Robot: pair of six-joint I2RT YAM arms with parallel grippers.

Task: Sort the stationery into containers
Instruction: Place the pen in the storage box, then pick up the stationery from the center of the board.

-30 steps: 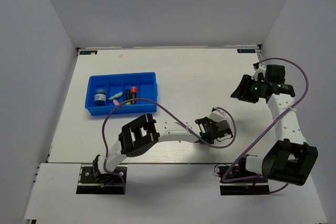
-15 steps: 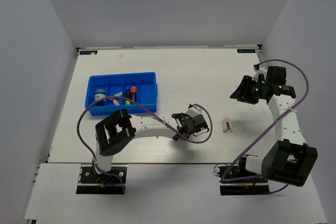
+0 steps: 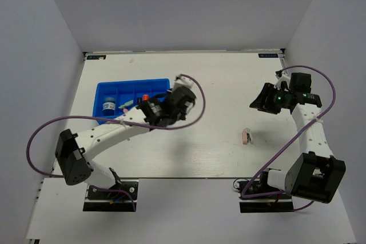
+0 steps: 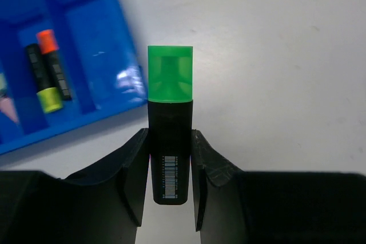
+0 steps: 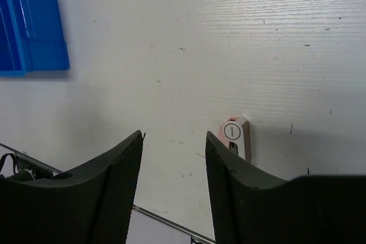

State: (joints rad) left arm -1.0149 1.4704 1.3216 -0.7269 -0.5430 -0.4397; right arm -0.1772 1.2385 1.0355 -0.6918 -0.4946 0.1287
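Tray (image 3: pixel 132 82): orange-capped highlighter (image 4: pixel 50 55) and yellow-capped highlighter (image 4: pixel 43 84) shared one compartment; blue-white cylinder (image 3: pixel 108 107) sat at the left end
Left gripper (image 4: pixel 170 158): jaws clamped on green-capped highlighter (image 4: pixel 170 81), just beside the tray
Right gripper (image 5: pixel 174 141): jaws apart, empty
Pink stick (image 5: pixel 237 136): on the table, well apart from the tray

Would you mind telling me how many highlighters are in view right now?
3: a green-capped highlighter in the left gripper, and an orange-capped highlighter beside a yellow-capped highlighter in one compartment of the blue tray. More may be hidden.
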